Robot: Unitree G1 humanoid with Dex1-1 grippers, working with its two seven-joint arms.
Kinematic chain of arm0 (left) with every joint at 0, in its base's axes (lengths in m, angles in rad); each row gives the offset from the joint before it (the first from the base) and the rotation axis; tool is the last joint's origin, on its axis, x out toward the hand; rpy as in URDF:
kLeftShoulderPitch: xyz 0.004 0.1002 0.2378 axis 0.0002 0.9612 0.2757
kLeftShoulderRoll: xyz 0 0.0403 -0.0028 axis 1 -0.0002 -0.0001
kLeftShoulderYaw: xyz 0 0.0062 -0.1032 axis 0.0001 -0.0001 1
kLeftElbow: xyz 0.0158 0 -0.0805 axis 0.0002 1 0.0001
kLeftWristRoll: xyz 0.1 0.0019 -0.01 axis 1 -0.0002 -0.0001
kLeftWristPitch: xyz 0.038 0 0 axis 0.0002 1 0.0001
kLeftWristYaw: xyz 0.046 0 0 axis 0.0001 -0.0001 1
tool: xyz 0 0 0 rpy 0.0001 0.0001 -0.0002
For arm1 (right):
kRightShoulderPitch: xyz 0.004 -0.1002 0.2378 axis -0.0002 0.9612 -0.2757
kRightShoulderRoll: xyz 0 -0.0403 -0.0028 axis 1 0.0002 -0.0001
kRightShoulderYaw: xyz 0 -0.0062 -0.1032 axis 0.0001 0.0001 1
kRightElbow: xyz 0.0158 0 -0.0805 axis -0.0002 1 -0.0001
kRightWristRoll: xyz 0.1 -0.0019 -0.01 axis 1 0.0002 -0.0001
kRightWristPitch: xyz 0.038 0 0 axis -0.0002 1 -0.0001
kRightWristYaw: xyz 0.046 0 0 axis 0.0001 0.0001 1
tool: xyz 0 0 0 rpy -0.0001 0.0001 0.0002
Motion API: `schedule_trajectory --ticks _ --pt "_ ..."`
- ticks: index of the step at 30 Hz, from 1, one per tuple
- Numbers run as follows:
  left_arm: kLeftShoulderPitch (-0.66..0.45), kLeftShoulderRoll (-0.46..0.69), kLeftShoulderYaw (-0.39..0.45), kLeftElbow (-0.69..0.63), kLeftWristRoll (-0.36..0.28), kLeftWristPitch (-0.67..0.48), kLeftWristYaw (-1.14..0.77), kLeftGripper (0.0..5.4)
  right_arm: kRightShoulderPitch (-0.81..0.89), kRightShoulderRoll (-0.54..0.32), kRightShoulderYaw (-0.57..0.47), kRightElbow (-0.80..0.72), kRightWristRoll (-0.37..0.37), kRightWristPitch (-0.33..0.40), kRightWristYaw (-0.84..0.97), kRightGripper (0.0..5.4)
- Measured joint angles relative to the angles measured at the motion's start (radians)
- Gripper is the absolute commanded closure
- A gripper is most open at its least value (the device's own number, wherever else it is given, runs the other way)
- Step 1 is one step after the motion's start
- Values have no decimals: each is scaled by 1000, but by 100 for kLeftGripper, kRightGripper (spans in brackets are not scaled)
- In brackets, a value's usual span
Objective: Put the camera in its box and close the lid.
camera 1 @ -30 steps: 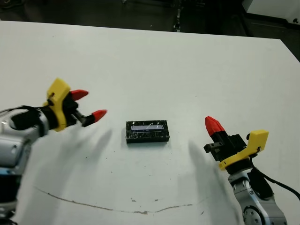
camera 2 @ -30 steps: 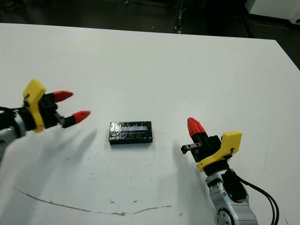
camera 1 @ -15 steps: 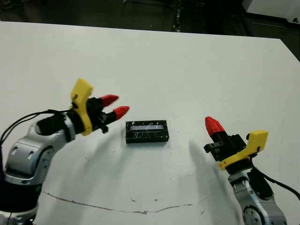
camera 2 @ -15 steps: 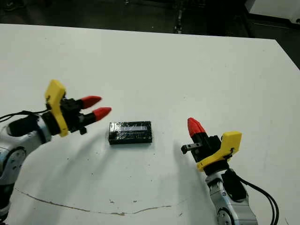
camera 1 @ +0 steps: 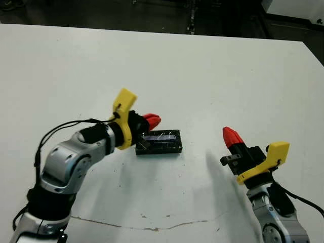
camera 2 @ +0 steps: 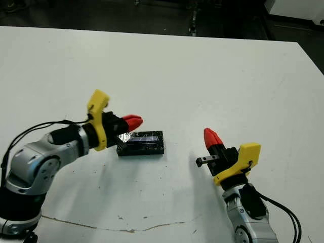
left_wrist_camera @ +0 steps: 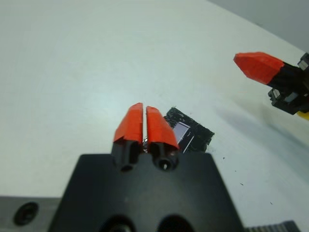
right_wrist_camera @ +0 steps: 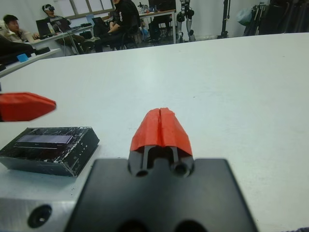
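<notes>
Worktop (camera 1: 202, 66): white and wide, dark floor beyond its far edge; a thin brown scuff line (camera 1: 126, 225) curves across the near part.
Background: in the right wrist view, people (right_wrist_camera: 123, 19) sit at desks well beyond the worktop.
Lid (camera 1: 159, 142): black, crinkly and shiny, with a pale bluish marked strip along its top; it lies flat near the middle of the worktop, long side running left to right.
Box: not seen apart from the lid; only one dark, shallow block shows, so I cannot tell whether the tray sits beneath it.
Camera: not visible in any view.
Left gripper (camera 1: 151, 120): reaches in from the left, its red tips over the lid's left end, at the far corner; whether they touch it cannot be told. In the left wrist view the two fingers (left_wrist_camera: 131, 122) lie side by side with only a hairline between them, jaws together, nothing held.
Right gripper (camera 2: 212, 138): well to the right of the lid, apart from it, pointing up and away from the robot with its yellow bracket behind. In the right wrist view its fingers (right_wrist_camera: 150, 128) are pressed together, jaws closed on nothing.
Between the grippers: the lid, nearer the left one.
</notes>
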Motion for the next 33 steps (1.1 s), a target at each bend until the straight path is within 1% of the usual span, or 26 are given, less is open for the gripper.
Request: schedule_trajectory --ticks 4,8,11,14,18,24,29,33 --pt "6 -38 -5 12 7 -6 24 538 0 0 0 0 1 0 0 540" --pt "56 -61 -35 15 40 -46 49 538 0 0 0 -2 1 0 0 540" --pt "86 -73 -51 12 63 -99 57 538 -1 1 0 -4 1 0 0 540" --pt "110 -84 -63 8 74 -128 61 538 0 1 0 -4 2 0 0 540" --pt "151 -123 -55 -7 72 -135 87 538 0 4 -1 -4 12 0 2 540" --pt "218 -167 -52 -32 68 -178 115 538 -1 5 -4 -3 31 0 4 540" --pt "253 -177 -53 -24 66 -203 124 538 0 4 -4 -3 35 0 4 540" --pt "247 -175 -48 -22 66 -206 125 538 0 4 -1 -1 32 0 4 540"
